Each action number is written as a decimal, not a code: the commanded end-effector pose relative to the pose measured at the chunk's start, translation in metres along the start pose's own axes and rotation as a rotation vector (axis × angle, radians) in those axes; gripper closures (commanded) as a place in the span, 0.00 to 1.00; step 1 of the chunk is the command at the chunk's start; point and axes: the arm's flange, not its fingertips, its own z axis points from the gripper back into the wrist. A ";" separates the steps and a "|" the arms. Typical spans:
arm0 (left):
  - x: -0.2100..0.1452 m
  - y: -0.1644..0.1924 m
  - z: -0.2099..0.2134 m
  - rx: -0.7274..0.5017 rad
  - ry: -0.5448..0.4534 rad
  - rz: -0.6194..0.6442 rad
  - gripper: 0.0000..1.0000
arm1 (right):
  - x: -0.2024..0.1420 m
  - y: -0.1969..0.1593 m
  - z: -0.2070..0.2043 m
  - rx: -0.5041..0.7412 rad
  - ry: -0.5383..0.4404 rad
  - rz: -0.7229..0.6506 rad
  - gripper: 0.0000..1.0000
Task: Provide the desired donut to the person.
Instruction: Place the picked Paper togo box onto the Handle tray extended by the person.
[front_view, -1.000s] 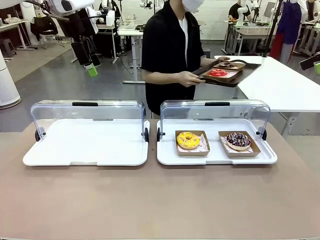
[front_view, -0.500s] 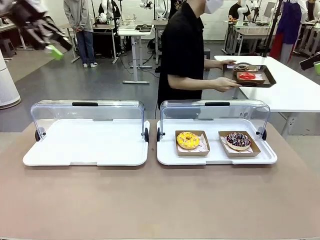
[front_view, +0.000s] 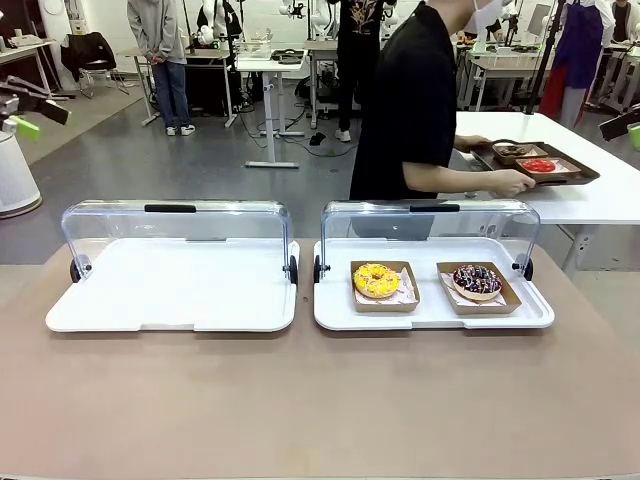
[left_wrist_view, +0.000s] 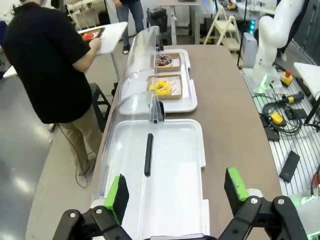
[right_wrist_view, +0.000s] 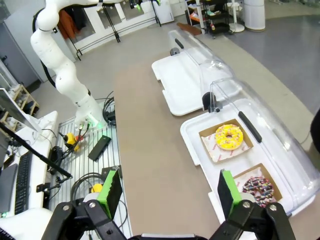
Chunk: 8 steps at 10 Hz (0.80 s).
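Two donuts lie in paper trays on the right white tray (front_view: 335, 312): a yellow donut (front_view: 376, 280) and a chocolate sprinkled donut (front_view: 477, 281). The person (front_view: 415, 100) in black stands behind the table, turned right, holding a brown tray (front_view: 575, 172) with a red donut (front_view: 538, 165) on it. My left gripper (front_view: 22, 120) hangs high at the far left; in its wrist view the left gripper (left_wrist_view: 176, 192) is open and empty above the empty left tray (left_wrist_view: 165, 165). My right gripper (right_wrist_view: 168, 192) is open and empty, high beside the yellow donut (right_wrist_view: 228, 136) and chocolate donut (right_wrist_view: 257, 187).
Both white trays have clear hinged lids (front_view: 175, 225) standing open at the back. A white side table (front_view: 560, 190) stands at the far right, behind my table. Bystanders stand far back (front_view: 160, 50). The brown tabletop (front_view: 320, 400) in front is bare.
The person has walked to the right with the brown tray, toward the white side table. My left gripper has swung left to the picture's edge. The right arm is still.
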 end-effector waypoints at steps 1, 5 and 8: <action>-0.011 -0.013 -0.007 0.011 -0.086 -0.062 0.00 | 0.001 0.000 0.000 0.010 -0.014 0.011 0.00; -0.046 -0.033 0.006 0.090 -0.139 -0.060 0.00 | 0.001 0.000 0.000 0.010 -0.014 0.011 0.00; -0.046 -0.027 0.008 0.060 -0.109 -0.034 0.00 | 0.001 0.000 0.000 0.010 -0.014 0.011 0.00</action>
